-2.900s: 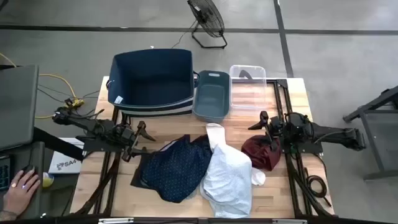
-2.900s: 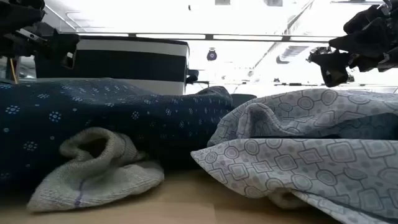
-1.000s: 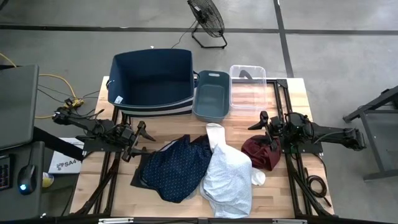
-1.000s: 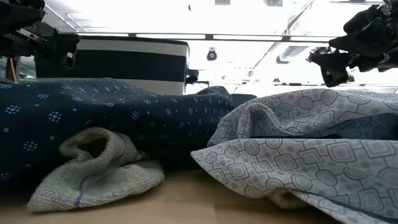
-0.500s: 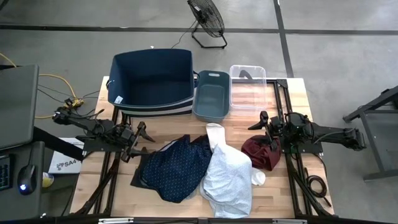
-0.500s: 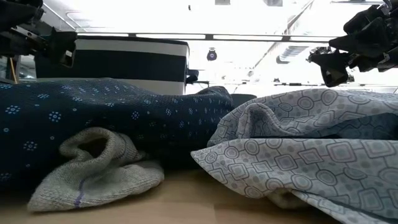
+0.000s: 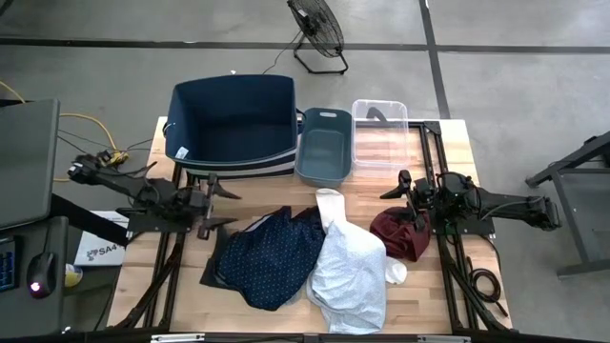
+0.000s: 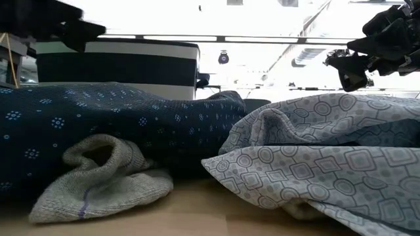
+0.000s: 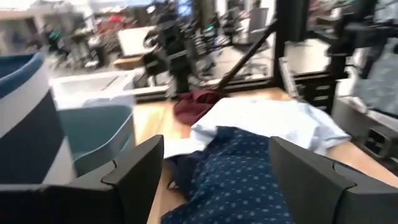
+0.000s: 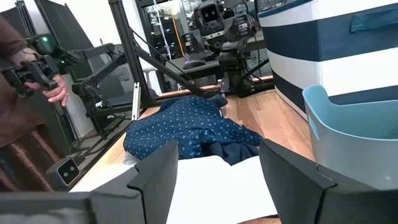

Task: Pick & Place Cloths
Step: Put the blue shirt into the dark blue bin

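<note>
Landmark: the big navy bin (image 7: 233, 122) at the far edge of the desk (image 7: 448, 152).

Left claw (image 7: 217, 204) hangs above the desk just in front of the bin's near-left corner, fingers (image 9: 134, 171) apart, nothing between them. Right claw (image 7: 408, 198) is well off to the right of the bin and nearer the front, fingers (image 10: 298, 168) also apart and empty, hovering right at the maroon cloth (image 7: 400, 233).

Navy dotted cloth (image 7: 272, 252) lies spread on the desk in front of the bin, near the left claw but not touching it. Pale patterned shirt (image 7: 348, 272) sits heaped to the right of the dotted cloth, overlapping its edge. A white sock (image 7: 329, 205) runs from the shirt up toward the bin side. Another small white piece (image 7: 395, 272) pokes out between shirt and maroon cloth.

Low view: a grey sock (image 8: 105, 177) lies at the desk front, against the dotted cloth.

A smaller teal bin (image 7: 324, 145) stands touching the navy bin's right side, and a clear tub (image 7: 379, 131) just beyond it.
</note>
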Motion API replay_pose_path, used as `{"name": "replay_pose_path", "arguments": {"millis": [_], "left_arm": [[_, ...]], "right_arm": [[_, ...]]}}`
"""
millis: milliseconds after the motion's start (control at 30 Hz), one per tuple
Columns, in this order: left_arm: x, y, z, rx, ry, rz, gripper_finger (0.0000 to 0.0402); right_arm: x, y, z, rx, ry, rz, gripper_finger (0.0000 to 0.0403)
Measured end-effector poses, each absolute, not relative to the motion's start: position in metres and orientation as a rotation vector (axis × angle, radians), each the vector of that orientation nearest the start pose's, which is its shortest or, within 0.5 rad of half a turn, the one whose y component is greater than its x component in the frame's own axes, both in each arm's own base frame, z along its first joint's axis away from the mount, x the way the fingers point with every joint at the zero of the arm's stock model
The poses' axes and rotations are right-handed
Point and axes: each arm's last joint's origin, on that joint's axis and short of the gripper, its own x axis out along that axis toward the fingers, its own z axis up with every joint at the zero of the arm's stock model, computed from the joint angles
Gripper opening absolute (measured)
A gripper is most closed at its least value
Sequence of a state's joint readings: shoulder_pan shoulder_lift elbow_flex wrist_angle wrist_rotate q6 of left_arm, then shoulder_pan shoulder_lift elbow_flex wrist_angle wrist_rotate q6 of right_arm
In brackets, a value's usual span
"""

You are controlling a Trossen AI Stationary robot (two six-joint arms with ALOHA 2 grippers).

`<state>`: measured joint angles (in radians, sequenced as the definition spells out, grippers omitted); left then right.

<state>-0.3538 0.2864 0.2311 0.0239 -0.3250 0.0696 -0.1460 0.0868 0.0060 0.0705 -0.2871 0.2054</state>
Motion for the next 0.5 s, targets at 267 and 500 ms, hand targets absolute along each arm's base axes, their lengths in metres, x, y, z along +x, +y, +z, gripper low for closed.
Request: {"name": "replay_pose_path", "arguments": {"millis": [267, 500], "left_arm": [[0.140, -0.038, 0.246, -0.111, 0.153, 0.123, 0.0285], [0.182, -0.054, 0.274, -0.160, 0.305, 0.150, 0.0285]], "right_arm": [[0.102, -0.007, 0.165, 0.207, 0.024, 0.139, 0.0217], [0.102, -0.007, 0.166, 0.207, 0.024, 0.140, 0.0217]]}}
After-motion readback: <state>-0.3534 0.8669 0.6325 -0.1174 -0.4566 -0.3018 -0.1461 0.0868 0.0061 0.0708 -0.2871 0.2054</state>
